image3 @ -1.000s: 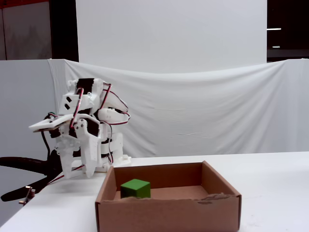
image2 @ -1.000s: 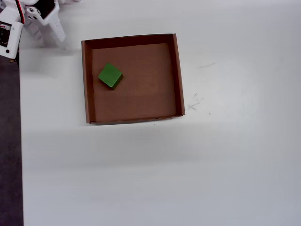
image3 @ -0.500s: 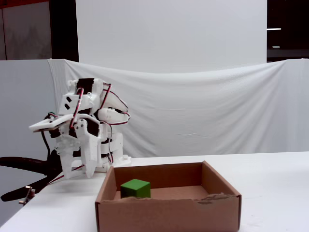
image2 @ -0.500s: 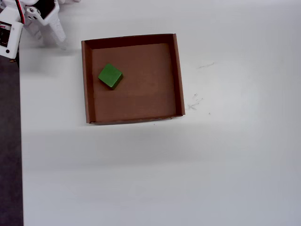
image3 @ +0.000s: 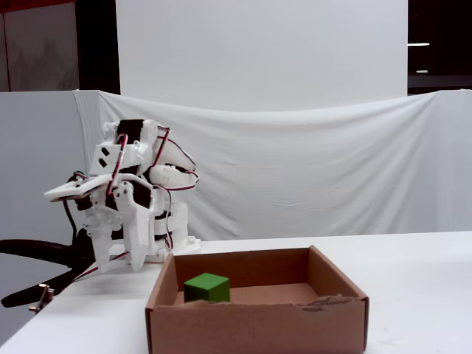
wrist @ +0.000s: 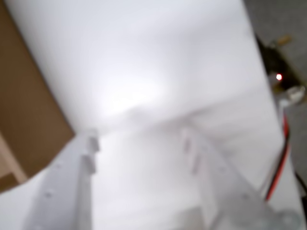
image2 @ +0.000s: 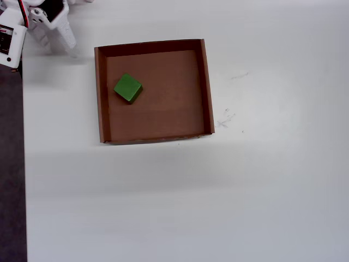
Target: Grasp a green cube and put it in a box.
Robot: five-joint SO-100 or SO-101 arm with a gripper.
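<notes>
Green cube, small, solid and matte, lies on the flat bottom of the shallow square brown cardboard box, in the left half of the tray as the overhead view shows it, turned so its corners point toward the walls, near the left wall but apart from it. In the fixed view the cube sits low behind the box's front wall, toward the left. It is the only thing in the box; I count one cube and one box.

My white two-finger gripper is in the upper left of the overhead view, outside the box and beyond its upper left corner, holding nothing. In the fixed view it points down at the table, left of the box. In the blurred wrist view my two fingers stand apart with bare table between them, so my jaws are released; a brown edge of the box shows at the left of that frame.

The white table carries a few faint dark marks right of the box. A white cloth hangs behind the table, with dark room above it. Red and black wires run along my arm.
</notes>
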